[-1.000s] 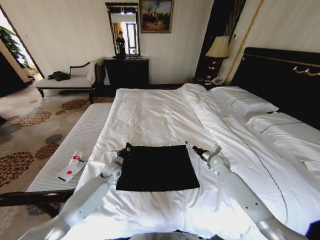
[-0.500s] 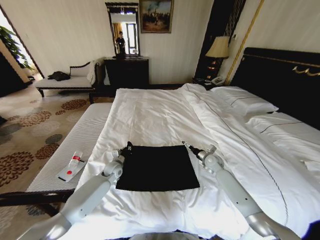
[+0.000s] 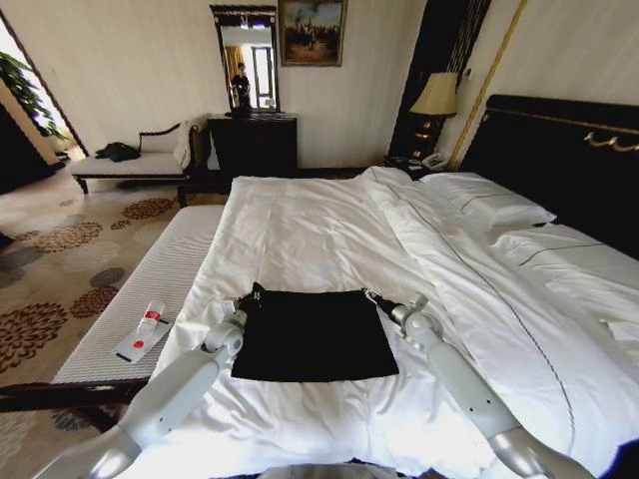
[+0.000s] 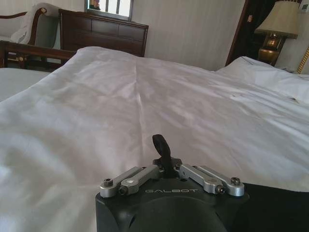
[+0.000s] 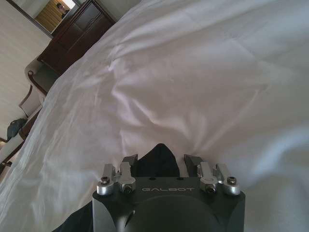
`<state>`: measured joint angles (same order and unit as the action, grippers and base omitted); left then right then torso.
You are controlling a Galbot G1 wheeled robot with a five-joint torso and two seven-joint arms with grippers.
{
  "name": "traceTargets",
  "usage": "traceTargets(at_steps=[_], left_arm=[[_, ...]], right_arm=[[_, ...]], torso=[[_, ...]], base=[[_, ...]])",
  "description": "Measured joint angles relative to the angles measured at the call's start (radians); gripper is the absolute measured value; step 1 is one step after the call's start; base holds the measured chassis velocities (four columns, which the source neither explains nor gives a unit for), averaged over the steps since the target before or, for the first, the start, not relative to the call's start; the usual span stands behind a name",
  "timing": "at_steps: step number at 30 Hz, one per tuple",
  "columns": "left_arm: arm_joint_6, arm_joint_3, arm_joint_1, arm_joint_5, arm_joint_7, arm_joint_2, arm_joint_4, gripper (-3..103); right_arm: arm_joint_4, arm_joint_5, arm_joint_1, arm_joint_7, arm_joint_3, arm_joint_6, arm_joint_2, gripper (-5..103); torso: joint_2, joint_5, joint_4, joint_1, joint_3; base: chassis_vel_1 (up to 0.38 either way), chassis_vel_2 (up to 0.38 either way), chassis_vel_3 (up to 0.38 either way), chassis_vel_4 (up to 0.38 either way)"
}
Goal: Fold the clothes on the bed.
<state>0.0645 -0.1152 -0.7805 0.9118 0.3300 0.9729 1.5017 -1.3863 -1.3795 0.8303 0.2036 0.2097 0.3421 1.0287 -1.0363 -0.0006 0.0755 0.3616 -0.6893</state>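
The clothes (image 3: 315,334) are one black T-shirt, lying flat as a folded rectangle on the white duvet of the bed (image 3: 319,230), near its foot. At the garment's far left corner my left gripper (image 3: 254,297) is shut, pinching a small peak of black fabric; in the left wrist view the left gripper (image 4: 161,145) has its tips together, with black cloth (image 4: 280,208) beside it. My right gripper (image 3: 370,295) is at the far right corner. The right wrist view shows the right gripper (image 5: 161,157) open, a point of the black cloth (image 5: 159,168) lying between its fingers.
A pale cushioned bench (image 3: 160,269) runs along the bed's left side, with a white and red object (image 3: 143,332) on it. Pillows (image 3: 489,205) and the dark headboard (image 3: 569,160) are at the right. A dresser (image 3: 252,145) stands at the far wall.
My right gripper has slid left and slightly nearer, onto the shirt's far right corner. The left gripper and the shirt have stayed put.
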Motion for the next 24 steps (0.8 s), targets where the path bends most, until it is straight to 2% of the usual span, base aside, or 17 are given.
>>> traceTargets(at_steps=[1,2,4,5,6,7,9,10,11,12,13,16,24], left_arm=[[0.000,0.000,0.000,0.000,0.000,0.000,0.002,2],[0.000,0.000,0.000,0.000,0.001,-0.001,0.003,2],[0.000,0.001,-0.001,0.000,0.001,-0.006,0.006,2],[0.000,0.001,-0.001,0.000,0.001,-0.006,0.006,2],[0.000,0.002,-0.001,0.000,0.002,-0.007,0.006,2],[0.000,0.003,0.000,0.000,0.002,-0.007,0.006,2],[0.001,0.006,0.002,-0.010,0.002,-0.008,0.004,2],[0.001,0.006,0.002,-0.010,0.002,-0.008,0.004,2],[0.002,0.008,0.005,-0.010,0.002,-0.007,0.003,2],[0.002,0.008,0.006,-0.008,0.002,-0.006,0.004,2],[0.002,0.008,0.007,-0.007,0.003,-0.006,0.005,2],[0.003,0.008,0.008,-0.007,0.004,-0.007,0.008,2],[0.003,0.030,-0.014,-0.010,0.013,-0.022,0.041,2]], right_arm=[[-0.001,0.000,0.000,0.001,0.000,0.000,-0.001,49],[-0.002,-0.001,0.001,0.001,0.001,0.000,-0.001,49],[-0.011,-0.001,0.010,0.005,0.005,-0.005,0.000,38],[-0.011,-0.001,0.010,0.005,0.005,-0.005,0.000,38],[-0.016,-0.001,0.015,0.008,0.008,-0.007,0.000,33],[-0.019,0.000,0.018,0.009,0.009,-0.008,0.001,33],[-0.030,0.000,0.031,0.011,0.011,-0.010,0.001,22],[-0.030,0.000,0.031,0.011,0.011,-0.010,0.001,22],[-0.035,0.000,0.037,0.012,0.011,-0.011,0.001,12],[-0.037,0.001,0.040,0.013,0.011,-0.013,0.001,12],[-0.040,0.002,0.042,0.014,0.012,-0.015,0.002,6],[-0.044,0.003,0.045,0.016,0.013,-0.017,0.002,1],[-0.122,0.005,0.056,0.039,0.030,-0.035,-0.012,1]], torso=[[0.000,0.0000,0.0001,0.000,0.000],[0.000,-0.0001,0.0001,0.000,0.000],[0.000,0.0000,0.0000,0.000,0.000],[0.000,0.0000,0.0000,0.000,0.000],[0.000,0.0000,0.0000,0.000,0.000],[0.000,0.0000,0.0000,0.000,0.000],[0.000,0.0000,0.0001,0.000,0.000],[0.000,0.0000,0.0001,0.000,0.000],[0.000,0.0001,0.0001,0.000,0.000],[0.000,0.0000,0.0001,0.000,0.000],[0.000,0.0000,0.0001,0.000,0.000],[0.000,0.0000,0.0001,0.000,0.000],[0.000,0.0000,0.0001,0.000,0.000]], base=[[0.000,0.000,0.000,0.000],[0.000,0.000,0.000,0.000],[0.000,0.000,0.000,0.000],[0.000,0.000,0.000,0.000],[0.000,0.000,0.000,0.000],[0.000,0.000,0.000,0.000],[0.000,0.000,0.000,0.000],[0.000,0.000,0.000,0.000],[0.000,0.000,0.000,0.000],[0.000,0.000,0.000,0.000],[0.000,0.000,0.000,0.000],[0.000,0.000,0.000,0.000],[0.000,0.000,0.000,0.000]])
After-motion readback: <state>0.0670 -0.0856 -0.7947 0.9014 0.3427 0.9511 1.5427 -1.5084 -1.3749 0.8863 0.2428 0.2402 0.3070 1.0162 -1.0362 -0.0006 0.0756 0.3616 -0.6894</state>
